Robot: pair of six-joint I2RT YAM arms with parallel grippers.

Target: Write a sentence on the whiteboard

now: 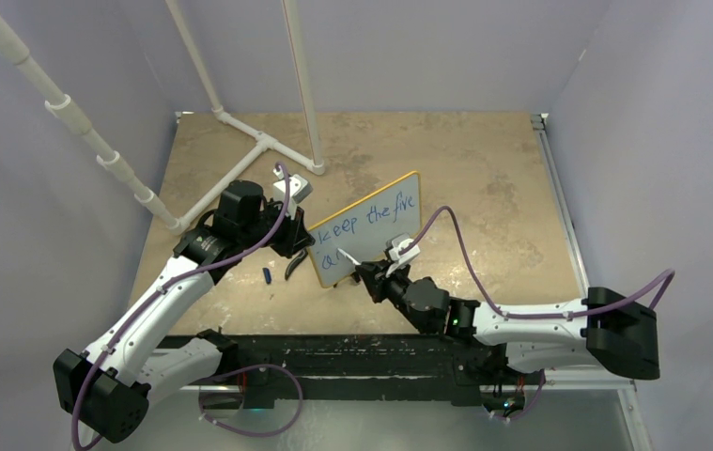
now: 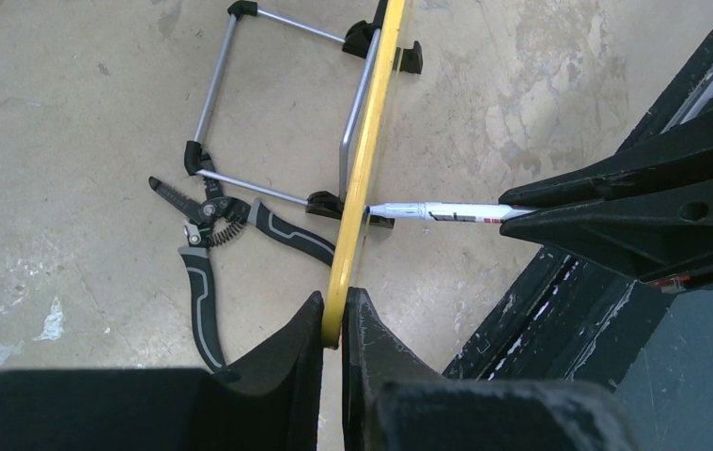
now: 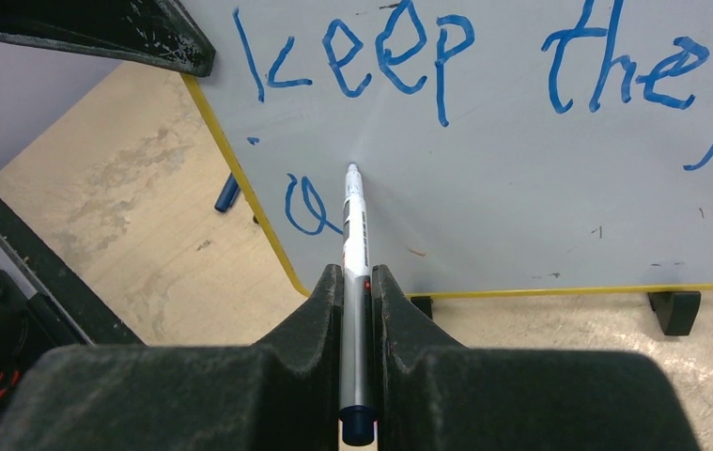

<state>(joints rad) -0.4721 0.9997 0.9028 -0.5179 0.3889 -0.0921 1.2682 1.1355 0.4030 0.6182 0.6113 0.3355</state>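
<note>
Pinches whiteboard (image 1: 385,240) edge between left fingers (image 2: 286,357); clamps marker (image 3: 356,235) in right fingers (image 3: 315,319), tip on whiteboard below sentence (image 3: 440,70) "keep the"; leaves pliers (image 2: 211,225) on tabletop (image 2: 70,141) behind.

The left arm (image 1: 160,301) climbs from its base at the near left corner and reaches forward and inward. The left end effector (image 2: 333,305) is pinched closed on the edge of the whiteboard (image 2: 364,160). The right arm (image 1: 531,324) stretches low toward the left, its wrist seemingly angled slightly upward. The right end effector (image 3: 357,280) is clamped around a marker (image 3: 356,211).
</note>
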